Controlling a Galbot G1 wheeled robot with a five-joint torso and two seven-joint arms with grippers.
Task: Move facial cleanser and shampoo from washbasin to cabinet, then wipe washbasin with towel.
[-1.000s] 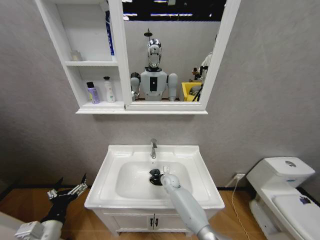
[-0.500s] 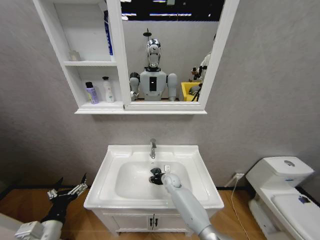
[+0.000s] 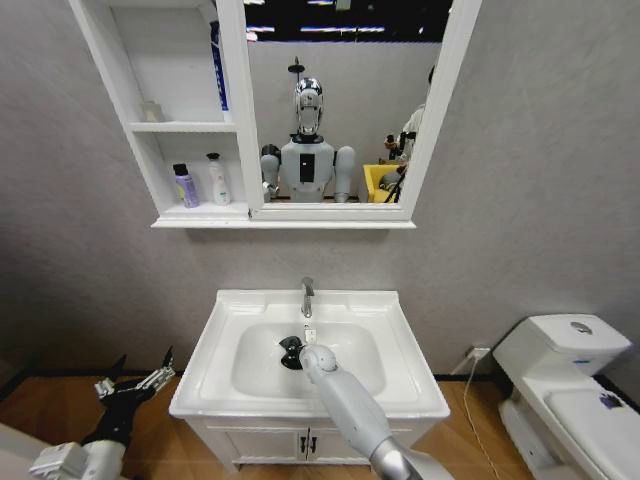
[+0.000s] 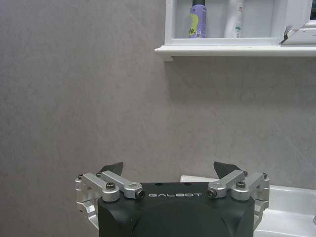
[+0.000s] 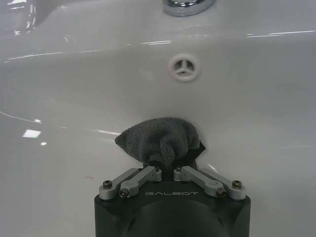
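We counted one washbasin, white and rectangular, with one oval bowl and one chrome tap at its back edge. Inside the bowl we found the right gripper, reached down on its grey arm, clenched on one small dark-grey towel. In the right wrist view the towel bunched out from between the two closed-in fingers and lay against the white wall of the bowl, below the round overflow opening and the base of the tap. In the head view the towel showed as a dark lump just ahead of the gripper, near the middle of the bowl and slightly toward the robot's left.

Above the basin hung one white cabinet with one tall mirror and open shelf niches on its left side. On the lowest shelf we counted two bottles standing upright side by side: one purple bottle with a dark cap and one white bottle just to its right. On the shelf above stood one small pale object, too faint for us to name.

The left gripper hung low beside the basin on the robot's left, well apart from it, its two fingers spread wide and holding nothing. One white toilet stood at the right.
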